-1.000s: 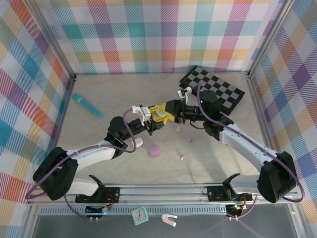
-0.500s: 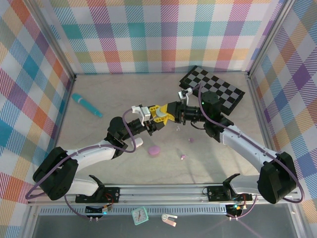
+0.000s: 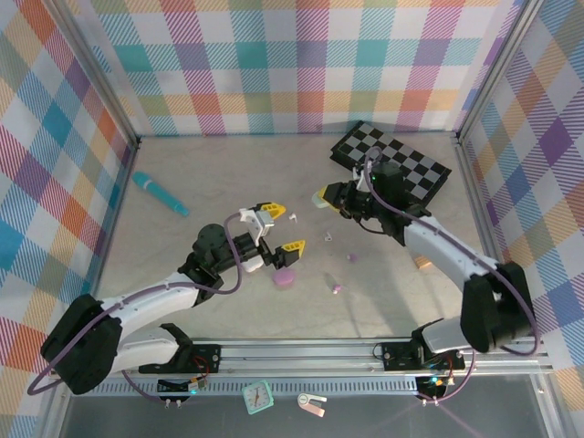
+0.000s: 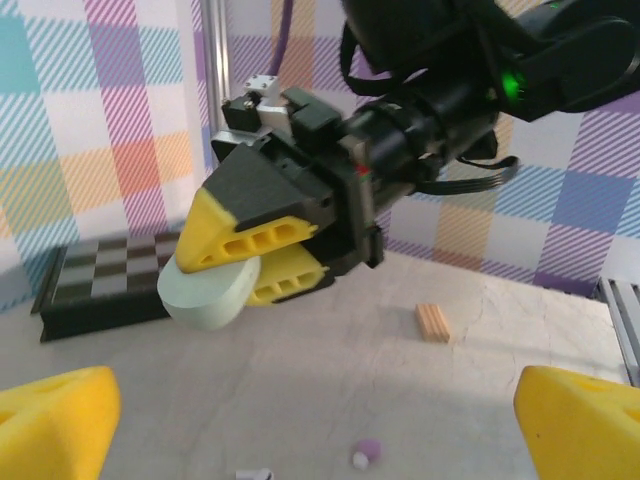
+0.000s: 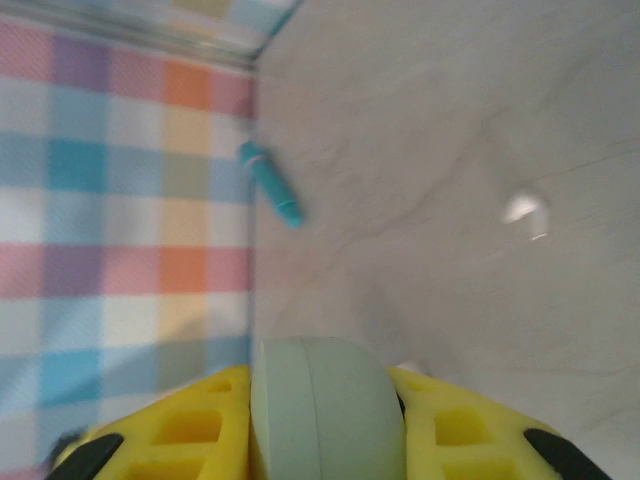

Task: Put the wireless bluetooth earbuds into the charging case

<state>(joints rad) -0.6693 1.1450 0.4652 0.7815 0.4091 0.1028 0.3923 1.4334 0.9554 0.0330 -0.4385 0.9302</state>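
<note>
Top external view, left to right: a teal pen-shaped tool [image 3: 160, 193] lies on the pale, mottled tabletop [image 3: 210, 173] near the left wall. The left gripper [image 3: 281, 227] hangs over the middle of the table, its yellow-tipped jaws spread wide with nothing between them. Near its lower fingertip a lilac case [image 3: 285, 276] rests flat on the surface.

Four earbuds lie loose and apart from one another. A white earbud [image 3: 294, 217] is close to the left gripper's upper fingertip, and a second white earbud [image 3: 328, 237] lies further right. A lilac earbud [image 3: 352, 257] and a nearer lilac earbud [image 3: 337, 288] sit toward the arms' bases. All are too small to tell which way their stems point.

The right gripper [image 3: 326, 195] is clamped on a mint case [image 3: 318, 197], held clear of the table. In the left wrist view the pebble's long axis runs along the fingers. Its rounded end juts past the fingertips and tilts down to the left.

Behind it a checkerboard [image 3: 391, 164] lies angled toward the back right corner, and a wooden block [image 3: 422, 263] sits by the right forearm. Pastel plaid walls [image 3: 274, 64] enclose three sides, and an aluminium rail [image 3: 301, 351] runs along the near edge.
</note>
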